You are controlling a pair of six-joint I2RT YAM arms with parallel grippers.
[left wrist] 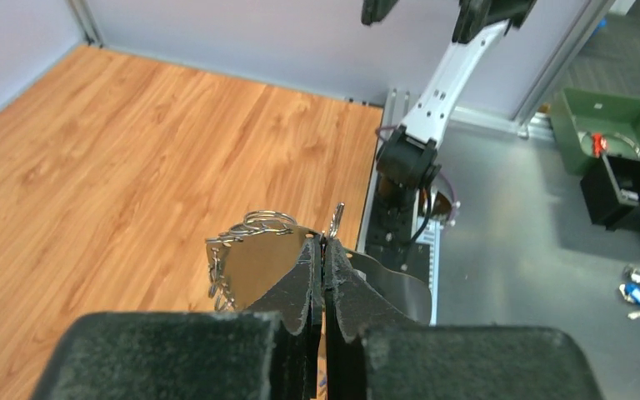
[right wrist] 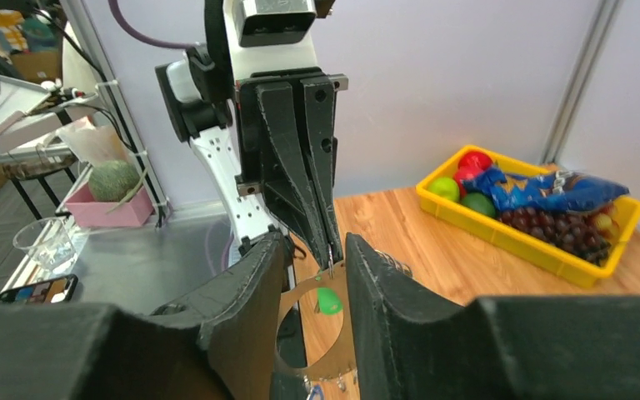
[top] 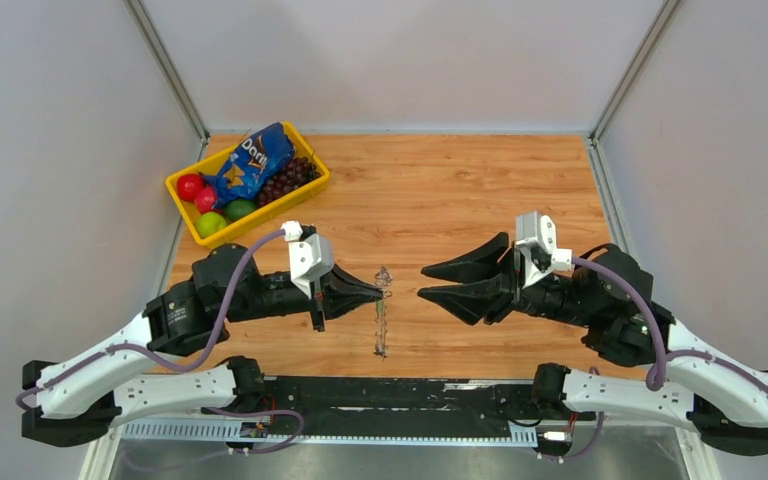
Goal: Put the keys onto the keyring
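- The left gripper (top: 372, 293) has its two black jaws pressed together on the rim of the keyring (top: 381, 320), a large thin silvery metal hoop.
- The hoop stands upright above the wooden table (top: 460, 190), and most of it hangs below the jaw tips.
- A jagged fringe of small silver rings (left wrist: 260, 222) sits on the hoop just to one side of the closed tips.
- The keys (right wrist: 327, 301), a tiny dark-metal bunch with a bright green plastic tag, hang just under these tips, inside the hoop's opening.
- I cannot tell if the keys are on the hoop.
- The right gripper (top: 422, 281) faces the hoop with its jaws apart and holds nothing; its tips are near the hoop but not touching.
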